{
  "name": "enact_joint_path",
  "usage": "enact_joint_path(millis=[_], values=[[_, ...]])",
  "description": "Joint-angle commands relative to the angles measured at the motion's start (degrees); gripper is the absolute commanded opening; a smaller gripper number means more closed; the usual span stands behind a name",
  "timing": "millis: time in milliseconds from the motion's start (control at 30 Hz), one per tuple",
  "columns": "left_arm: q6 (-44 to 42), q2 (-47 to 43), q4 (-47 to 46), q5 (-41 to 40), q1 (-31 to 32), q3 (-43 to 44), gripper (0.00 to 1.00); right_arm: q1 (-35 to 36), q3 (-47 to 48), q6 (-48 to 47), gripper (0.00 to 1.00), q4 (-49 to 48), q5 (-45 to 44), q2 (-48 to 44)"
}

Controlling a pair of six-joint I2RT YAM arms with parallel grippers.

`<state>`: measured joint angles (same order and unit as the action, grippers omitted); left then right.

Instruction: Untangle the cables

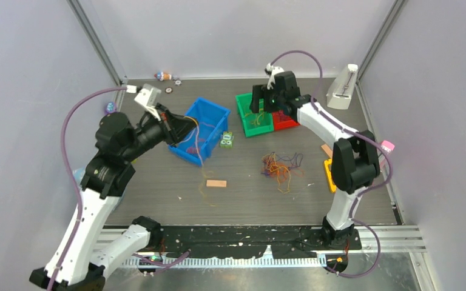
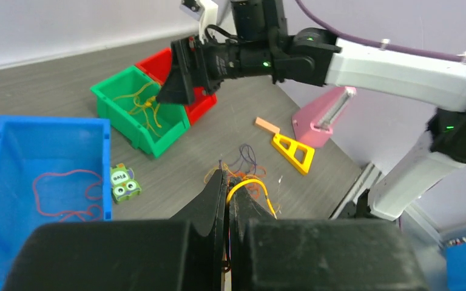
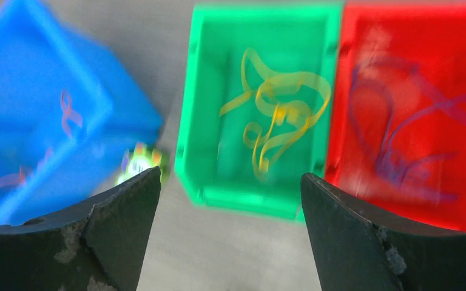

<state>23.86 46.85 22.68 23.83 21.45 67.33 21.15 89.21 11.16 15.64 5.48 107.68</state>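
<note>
My right fingers hang spread wide right over the green bin, with nothing between them. Inside the green bin lie loose yellow cables. The red bin stands touching the green bin's right side and holds purple cables, blurred in my wrist view.

My left fingers are pressed fully together, well to the left of the green bin, and a yellow cable arches out from their tips, so I have it pinched. A thin strand hangs down from them in the top view. They sit over the blue bin, which stands to the left of the green bin and holds an orange-red cable in a loose loop on its floor. A small green toy block rests on the table between the green bin and the blue one.

The tangle of orange, yellow and purple cables lies on the table nearer my bases than the green bin, apart from it.
</note>
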Motion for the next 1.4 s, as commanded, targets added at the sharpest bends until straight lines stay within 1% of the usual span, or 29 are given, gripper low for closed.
enact_joint_path(millis=[0, 33, 67, 100, 133, 233, 267, 300, 367, 433, 533, 667, 867, 1067, 1133, 1200, 1267, 1300, 1367], values=[[-5.40, 4.19, 0.56, 3.19, 3.37, 4.01, 0.00, 1.09, -15.44, -3.12, 0.90, -7.89, 9.52, -15.88], [-5.67, 4.77, 0.28, 3.23, 4.13, 4.34, 0.00, 1.09, -18.40, -2.84, 0.90, -9.83, 14.01, -20.13], [-6.02, 5.23, -0.43, 3.23, 4.85, 4.47, 0.00, 1.09, -24.42, -2.39, 0.90, -13.51, 16.18, -22.33], [-6.05, 5.67, -1.01, 3.11, 5.62, 4.55, 0.00, 1.09, -27.33, -1.25, 0.91, -18.73, 20.57, -26.49], [-6.03, 6.07, -1.70, 2.73, 6.22, 4.54, 0.00, 1.07, -33.02, -0.67, 0.91, -20.96, 22.62, -30.21], [-5.67, 7.92, -3.27, 2.42, 8.15, 4.92, 0.00, 1.20, -42.47, 3.45, 0.91, -31.62, 32.22, -36.92], [-5.60, 8.49, -3.47, 2.23, 8.66, 5.10, 0.00, 1.36, -46.48, 4.28, 0.91, -33.65, 33.94, -39.82], [-5.59, 9.11, -3.59, 2.12, 9.17, 5.42, 0.00, 1.53, -48.29, 6.04, 0.91, -38.00, 37.14, -41.14], [-5.53, 10.14, -3.96, 1.98, 9.95, 5.88, 0.00, 2.28, -52.69, 7.91, 0.91, -43.42, 40.95, -44.90], [-5.41, 10.96, -4.34, 2.02, 10.54, 6.12, 0.00, 4.37, -55.82, 7.95, 0.91, -46.16, 43.33, -48.05], [-5.40, 11.76, -4.66, 2.20, 10.96, 6.49, 0.00, 7.11, -56.28, 5.14, 0.93, -46.07, 44.50, -51.50], [-5.32, 12.33, -4.66, 2.36, 11.04, 6.15, 0.00, 10.42, -54.60, 3.71, 0.95, -44.50, 43.76, -52.84], [-4.26, 12.89, -6.06, 3.05, 11.19, 4.80, 0.00, 15.36, -50.12, 0.85, 0.93, -40.59, 41.25, -50.15], [-3.95, 13.13, -6.64, 3.30, 11.20, 4.18, 0.00, 21.22, -45.98, -0.85, 0.89, -39.06, 37.27, -44.75], [-3.76, 13.09, -7.37, 3.43, 11.20, 3.61, 0.00, 22.69, -44.98, -1.08, 0.86, -38.91, 37.10, -43.05], [-3.57, 12.96, -7.82, 3.17, 11.23, 3.09, 0.00, 23.83, -43.93, -1.10, 0.70, -38.48, 37.37, -41.55], [-3.55, 12.97, -7.40, 1.31, 11.19, 2.87, 0.00, 24.31, -43.37, -0.27, 0.26, -38.24, 37.50, -40.77], [-3.55, 13.07, -6.69, -0.38, 11.16, 2.84, 0.00, 24.35, -43.26, 0.09, 0.18, -38.49, 37.50, -40.78], [-3.62, 13.08, -4.58, -4.67, 11.00, 2.32, 0.00, 24.38, -43.55, 0.99, 0.07, -38.69, 36.78, -41.76]])
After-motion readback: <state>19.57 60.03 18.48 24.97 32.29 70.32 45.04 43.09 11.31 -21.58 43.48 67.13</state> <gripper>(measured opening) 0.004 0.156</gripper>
